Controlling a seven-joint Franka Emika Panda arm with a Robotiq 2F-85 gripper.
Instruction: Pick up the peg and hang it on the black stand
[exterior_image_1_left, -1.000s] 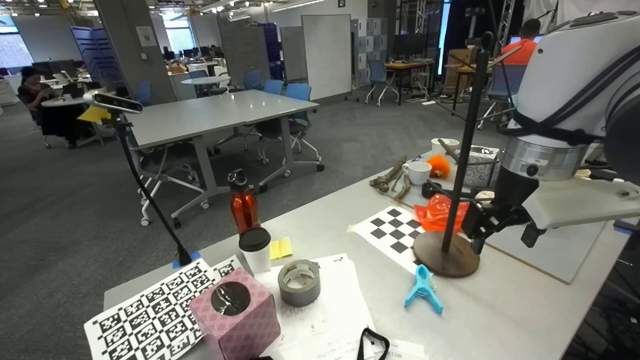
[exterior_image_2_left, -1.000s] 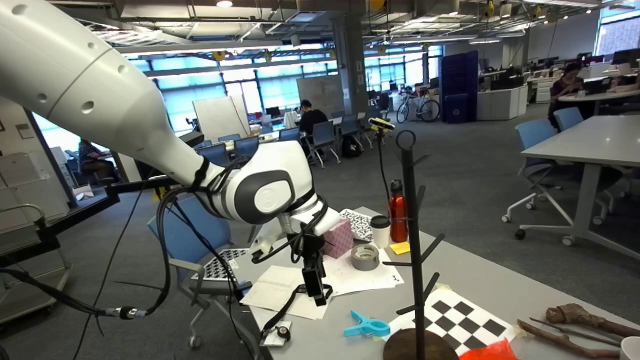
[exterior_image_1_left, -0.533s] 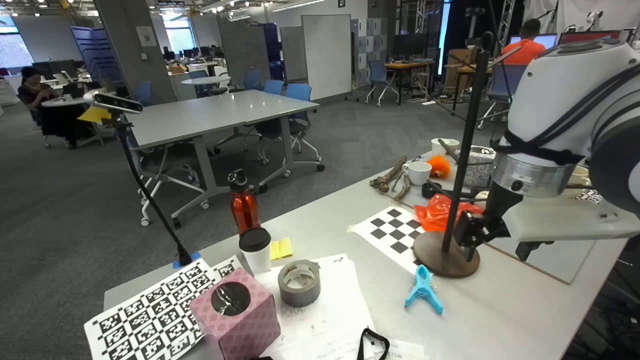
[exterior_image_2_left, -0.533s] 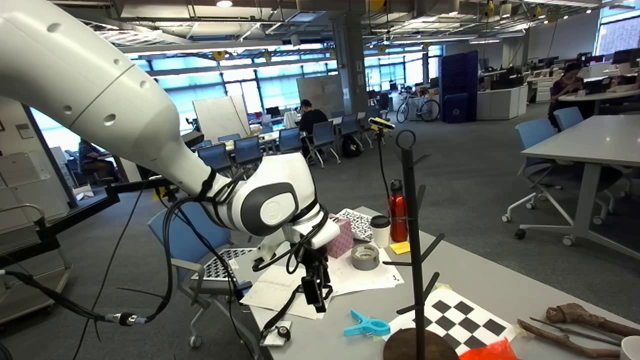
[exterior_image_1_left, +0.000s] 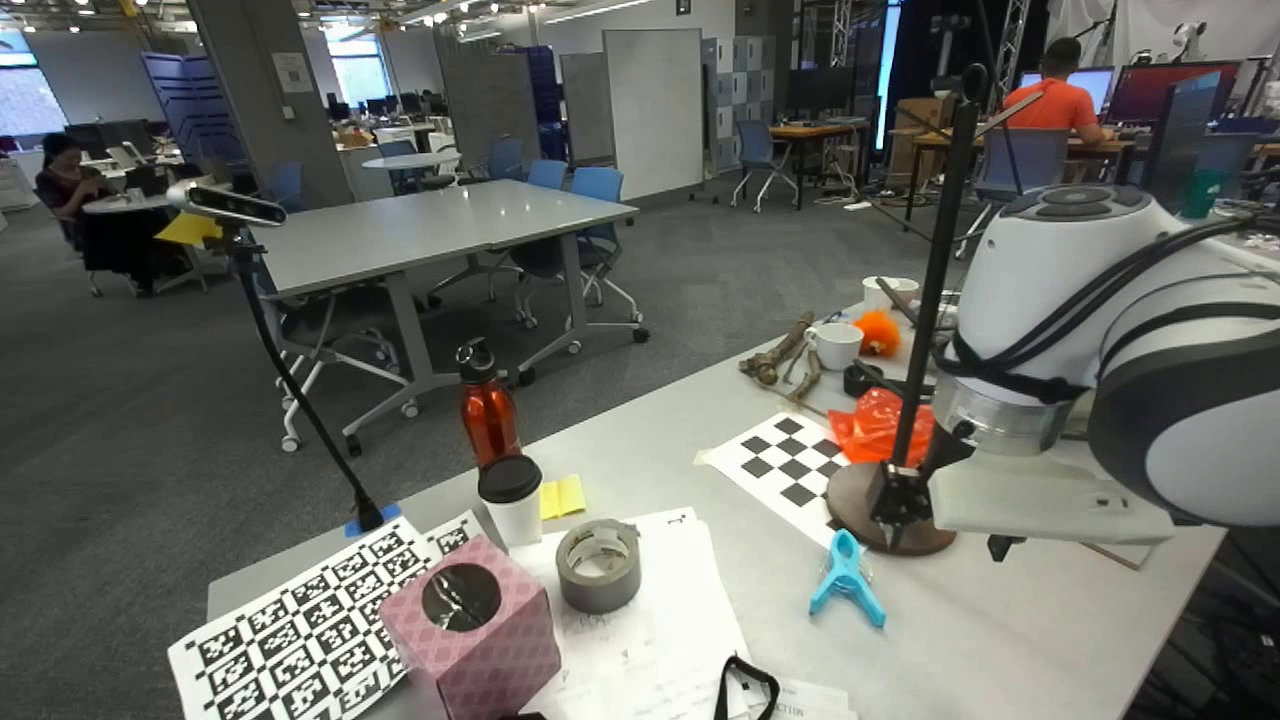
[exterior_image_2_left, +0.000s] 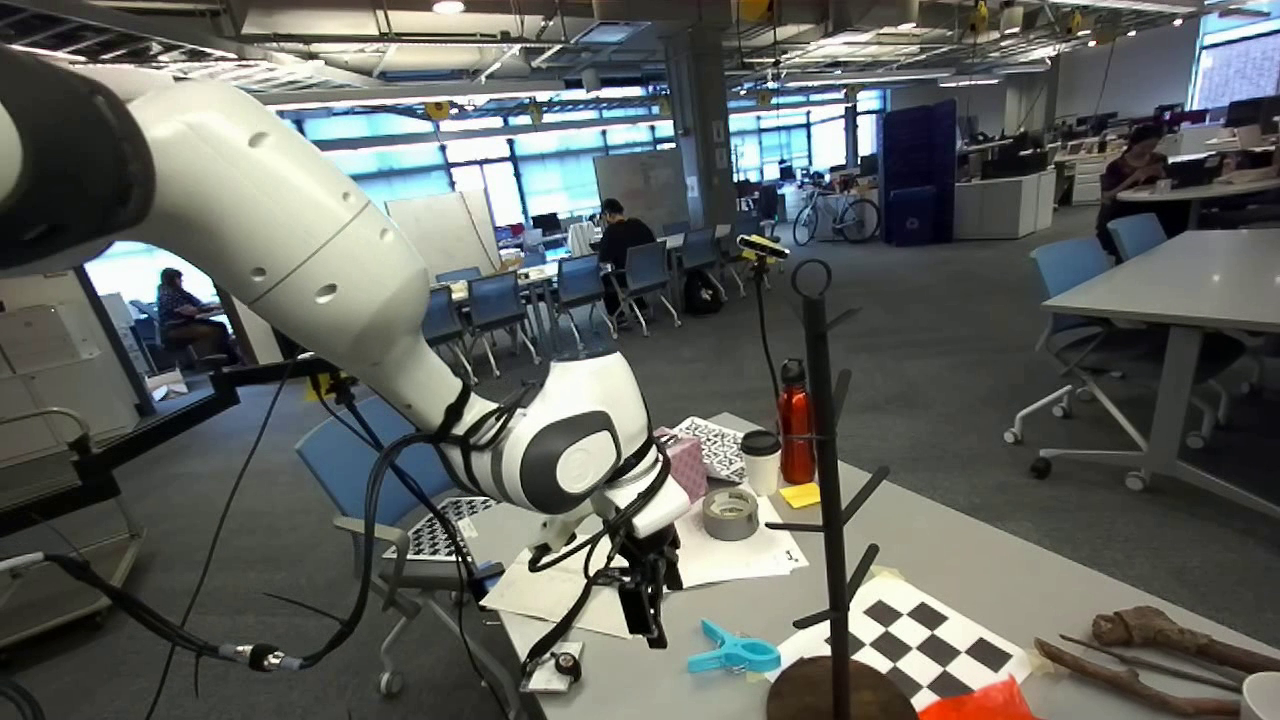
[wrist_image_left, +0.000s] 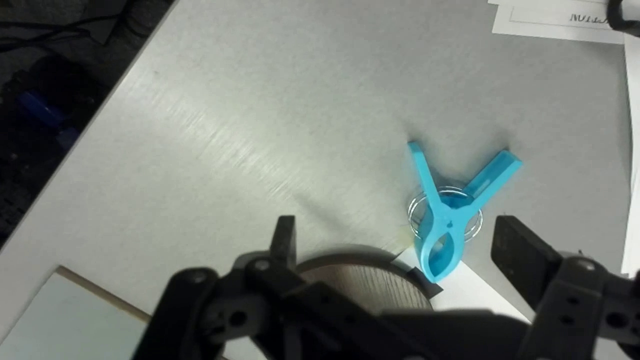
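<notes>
The peg is a bright blue spring clamp lying on the table in both exterior views (exterior_image_1_left: 847, 582) (exterior_image_2_left: 735, 652), handles spread. In the wrist view the peg (wrist_image_left: 445, 222) shows between the two fingers. The black stand (exterior_image_1_left: 938, 260) is an upright pole with side branches, a top ring and a round wooden base. It also shows in an exterior view (exterior_image_2_left: 826, 450), and part of its base in the wrist view (wrist_image_left: 362, 281). My gripper (wrist_image_left: 396, 222) is open and empty, above the table beside the stand's base and short of the peg. It shows in both exterior views (exterior_image_1_left: 943, 545) (exterior_image_2_left: 660, 612).
A checkerboard sheet (exterior_image_1_left: 775, 455) lies partly under the stand's base. A red plastic bag (exterior_image_1_left: 875, 425) sits behind the pole. A tape roll (exterior_image_1_left: 598, 567), a pink box (exterior_image_1_left: 480, 620) and a black strap (exterior_image_1_left: 745, 682) stand farther off. A flat board (wrist_image_left: 75, 320) lies near the base.
My gripper has come down, open, and moved sideways toward the peg, passing in front of the stand's base in an exterior view. The peg and the stand have not moved.
</notes>
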